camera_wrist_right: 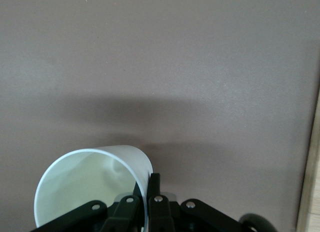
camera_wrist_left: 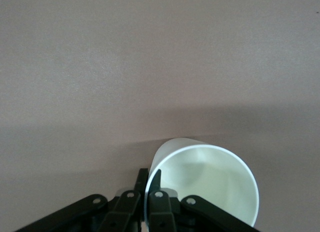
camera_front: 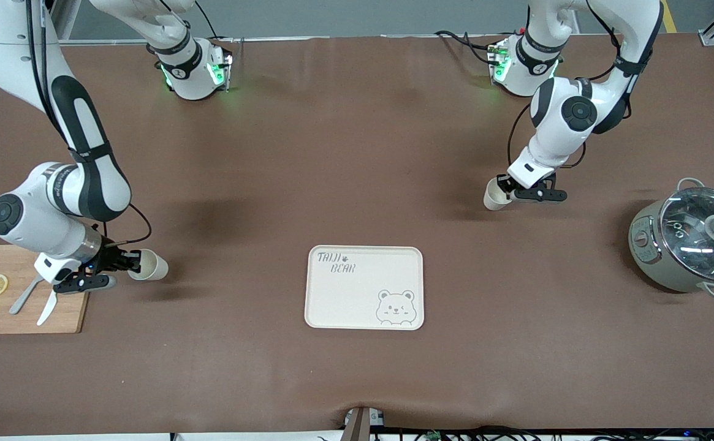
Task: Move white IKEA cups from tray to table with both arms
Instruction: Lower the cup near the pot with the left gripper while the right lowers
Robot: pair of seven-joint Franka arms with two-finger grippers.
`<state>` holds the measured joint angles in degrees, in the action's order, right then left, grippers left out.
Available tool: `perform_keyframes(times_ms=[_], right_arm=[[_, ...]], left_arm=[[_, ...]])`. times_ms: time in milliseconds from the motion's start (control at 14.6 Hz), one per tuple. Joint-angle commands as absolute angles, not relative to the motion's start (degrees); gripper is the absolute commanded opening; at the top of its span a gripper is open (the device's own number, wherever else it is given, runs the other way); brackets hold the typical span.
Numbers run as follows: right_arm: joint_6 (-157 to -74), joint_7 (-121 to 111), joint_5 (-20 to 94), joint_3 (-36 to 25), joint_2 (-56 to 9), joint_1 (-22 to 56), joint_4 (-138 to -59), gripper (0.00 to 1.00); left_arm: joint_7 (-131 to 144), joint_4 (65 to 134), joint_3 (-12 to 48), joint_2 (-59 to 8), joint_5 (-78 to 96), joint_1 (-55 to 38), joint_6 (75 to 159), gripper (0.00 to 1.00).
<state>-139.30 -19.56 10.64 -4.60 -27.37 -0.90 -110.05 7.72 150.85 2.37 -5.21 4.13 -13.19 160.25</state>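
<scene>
Two cream-white cups are each held by the rim. My right gripper [camera_front: 132, 263] is shut on one white cup [camera_front: 150, 266], tilted on its side above the brown table beside the wooden board. In the right wrist view the fingers [camera_wrist_right: 154, 181] pinch the cup's wall [camera_wrist_right: 90, 184], one inside and one outside. My left gripper [camera_front: 504, 188] is shut on the other white cup [camera_front: 494, 195], tilted above the table toward the left arm's end. In the left wrist view the fingers [camera_wrist_left: 141, 178] pinch that cup's rim [camera_wrist_left: 210, 184] the same way.
A cream bear tray [camera_front: 357, 309] lies mid-table, nearer the front camera than both cups. A grey-green pot with a glass lid [camera_front: 694, 244] stands at the left arm's end. A wooden board [camera_front: 65, 309] with lemon slices and cutlery lies at the right arm's end.
</scene>
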Motion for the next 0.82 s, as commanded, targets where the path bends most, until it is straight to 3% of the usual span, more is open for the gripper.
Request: perform_keyframes(times_ms=[0, 68, 753], right_arm=[[-141.32, -20.65, 12.22, -3.52, -27.77, -1.93, -110.39, 0.00], [-141.42, -20.65, 12.22, -3.60, -27.86, -1.76, -110.39, 0.00], [-144.05, -20.74, 12.22, -3.52, -28.21, -1.67, -112.06, 0.00]], left_arm=[[4.93, 150.82, 2.81, -5.71, 5.98, -12.83, 161.37, 0.94], [4.57, 150.73, 2.81, -5.63, 5.98, -12.83, 161.37, 1.00], [4.75, 150.21, 2.72, -0.36, 6.06, -12.48, 155.23, 1.00]])
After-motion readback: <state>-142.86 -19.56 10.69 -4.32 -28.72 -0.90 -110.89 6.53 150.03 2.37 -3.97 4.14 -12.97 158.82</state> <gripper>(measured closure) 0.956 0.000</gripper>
